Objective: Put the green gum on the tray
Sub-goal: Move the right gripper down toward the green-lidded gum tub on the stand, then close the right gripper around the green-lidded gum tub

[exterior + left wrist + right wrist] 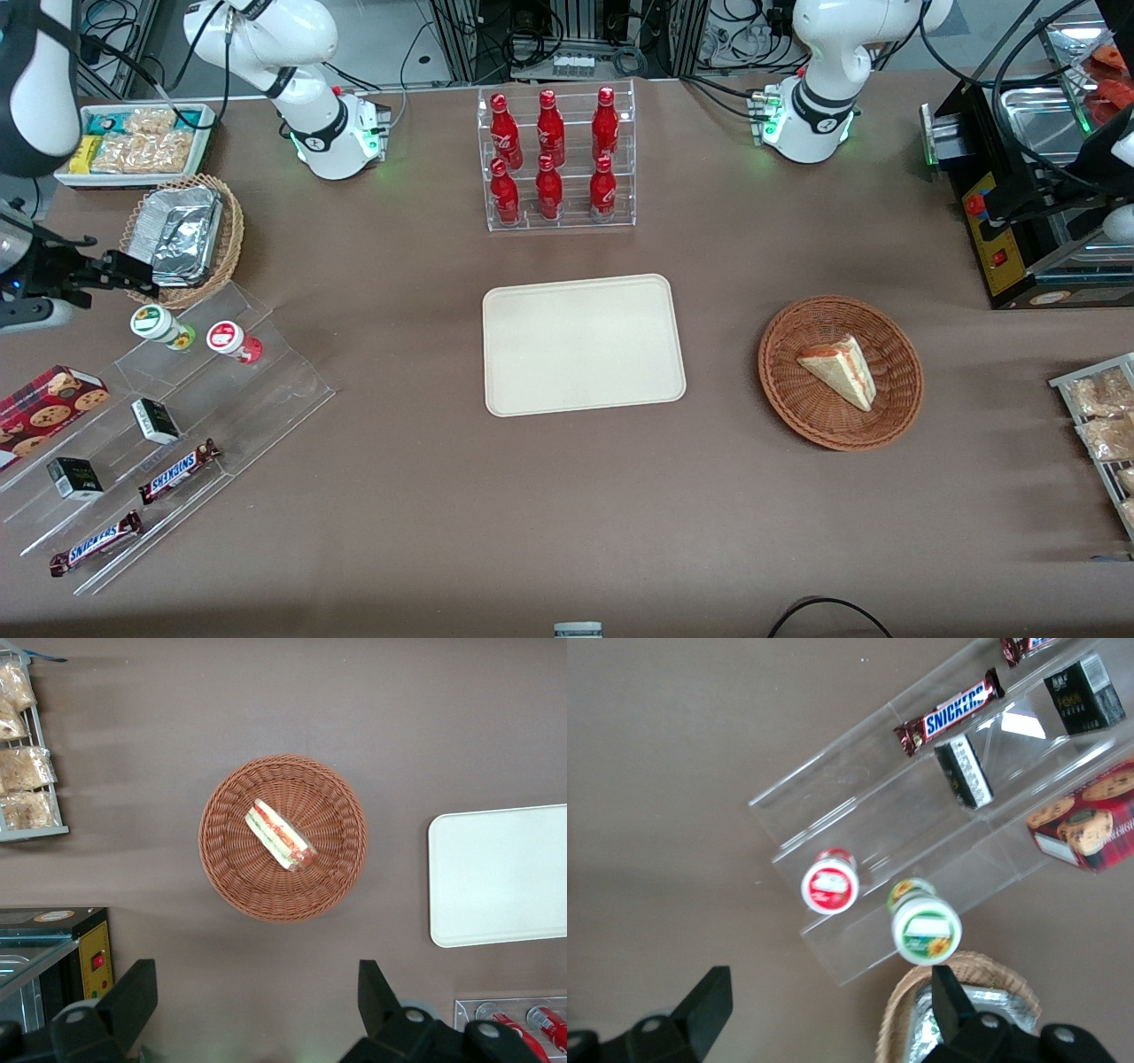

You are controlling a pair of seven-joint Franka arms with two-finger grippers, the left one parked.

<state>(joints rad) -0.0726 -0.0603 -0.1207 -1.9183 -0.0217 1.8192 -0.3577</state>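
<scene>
Nearest the front camera, at the bench (567, 532) corner on the working arm's end, a clear stepped display rack (168, 443) holds two Snickers bars (177, 471), two small dark boxes (156, 420) and a red cookie box (49, 408) that is cut off by the picture's edge. On the rack's highest step, farther from the camera, stands the green gum (159, 324), tilted in that view, with a red-lidded bottle (232, 340) just beside it; the two do not touch. The print on both lids is too small to read.

The tray (583, 344) lies flat in the middle of the bench, well apart from the rack, with nothing on it. Toward the parked arm's end sits a round wicker basket (780, 390) with a wedge of sandwich (840, 370) inside.

The hand (111, 276) hovers above the bench at the working arm's edge, just farther from the camera than the green gum (926, 928), its arm partly cut off. In the wrist view its two fingers (700, 1005) stand spread wide, holding nothing, and the gum shows close by one fingertip. A second wicker basket (230, 232) with a foil container (182, 232) is partly hidden by the hand.

Farther still, a clear rack of red bottles (554, 159) stands near the bench's edge by the arm bases.
</scene>
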